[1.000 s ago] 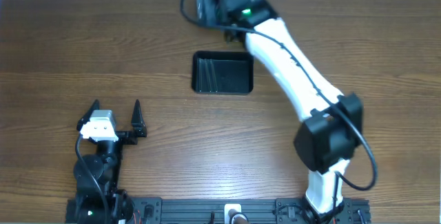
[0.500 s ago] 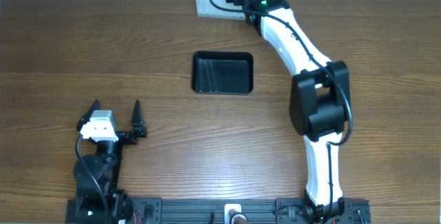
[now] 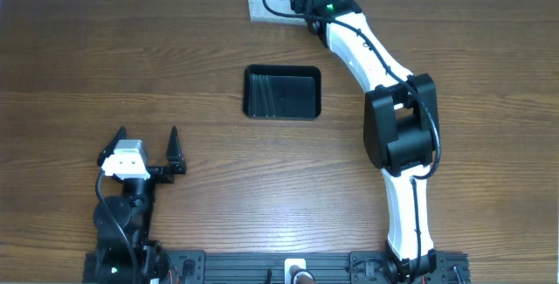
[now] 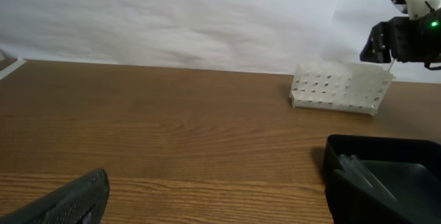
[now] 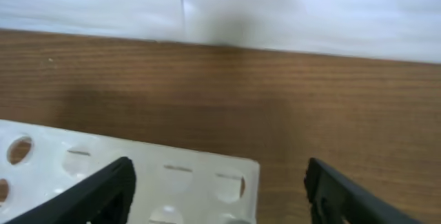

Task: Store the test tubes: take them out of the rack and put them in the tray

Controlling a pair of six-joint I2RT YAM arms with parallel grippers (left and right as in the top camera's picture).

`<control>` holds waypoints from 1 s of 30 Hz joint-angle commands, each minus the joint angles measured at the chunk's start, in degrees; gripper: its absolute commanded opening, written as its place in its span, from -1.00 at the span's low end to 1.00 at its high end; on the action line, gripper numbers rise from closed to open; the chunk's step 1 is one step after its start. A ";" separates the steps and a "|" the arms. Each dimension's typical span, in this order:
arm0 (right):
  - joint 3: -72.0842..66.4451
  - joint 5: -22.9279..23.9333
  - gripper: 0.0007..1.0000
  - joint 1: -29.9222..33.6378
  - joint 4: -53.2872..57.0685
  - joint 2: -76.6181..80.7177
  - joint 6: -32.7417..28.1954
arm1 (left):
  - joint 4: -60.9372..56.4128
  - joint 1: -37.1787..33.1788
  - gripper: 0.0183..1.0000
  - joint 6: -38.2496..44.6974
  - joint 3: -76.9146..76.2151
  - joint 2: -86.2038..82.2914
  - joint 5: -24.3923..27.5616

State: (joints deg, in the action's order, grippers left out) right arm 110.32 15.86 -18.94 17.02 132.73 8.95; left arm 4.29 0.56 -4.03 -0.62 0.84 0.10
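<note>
right gripper moved along rack to its right end, fingers spread, empty. rack far centre; tray nearer, tubes inside. left gripper spread, near left. next pick likely.

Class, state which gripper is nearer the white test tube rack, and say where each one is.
Right. The right gripper is above one end of the rack. The left gripper is far off, beyond the tray, near its own base.
</note>
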 commanded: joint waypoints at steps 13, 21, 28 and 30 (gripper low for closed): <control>-0.28 2.21 -0.37 -0.22 0.76 0.79 3.30 | 0.07 -0.35 1.00 0.83 0.28 -0.46 0.74; -0.28 1.99 -0.56 -0.28 0.74 0.79 3.91 | 0.07 -0.35 1.00 0.83 0.28 -0.46 0.76; -0.28 1.95 -0.72 -0.59 0.50 0.79 3.93 | 0.07 -0.35 1.00 0.81 0.28 -0.46 0.76; -0.28 1.84 -0.74 -0.70 0.31 0.79 4.31 | 0.07 -0.35 1.00 0.83 0.28 -0.46 0.76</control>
State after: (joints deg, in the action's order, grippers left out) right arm 110.32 17.15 -19.16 17.72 132.75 12.51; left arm 4.29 0.56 -4.03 -0.62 0.84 0.10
